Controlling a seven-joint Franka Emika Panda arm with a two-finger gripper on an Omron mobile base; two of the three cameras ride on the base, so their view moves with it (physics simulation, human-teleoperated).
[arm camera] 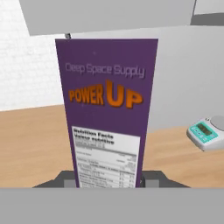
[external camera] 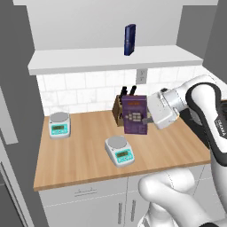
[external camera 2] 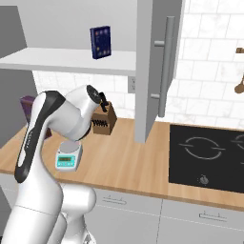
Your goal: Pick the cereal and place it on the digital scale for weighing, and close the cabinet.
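- The end effector (external camera: 150, 119) grips the cereal (external camera: 135, 114) from the side, its fingers closed narrow against the box — in the hand view the purple carton stands upright right in front of the camera, nutrition label facing it.
- The box is carried upright above the desk (external camera: 80, 155), toward the back edge and just in front of the knife block (external camera: 119, 108); keeping it vertical looks meant to let it land flat on its base.
- The digital scale (external camera: 120, 151), turned askew near the front edge of the desk, sits below and to the near left of the box — apparently the drop point, its round platter bare.
- A twin scale (external camera: 59, 124), set square, sits near the desk's back-left corner, well apart from the carried box.
- On the white shelf (external camera: 111, 60) of the cabinet (external camera 2: 159, 66) a dark blue box (external camera: 129, 40) remains upright; the cabinet door stands swung out over the desk in the right base view, so the closing step seems not yet done.
- A black cooktop (external camera 2: 206, 155) lies at the desk's right end.
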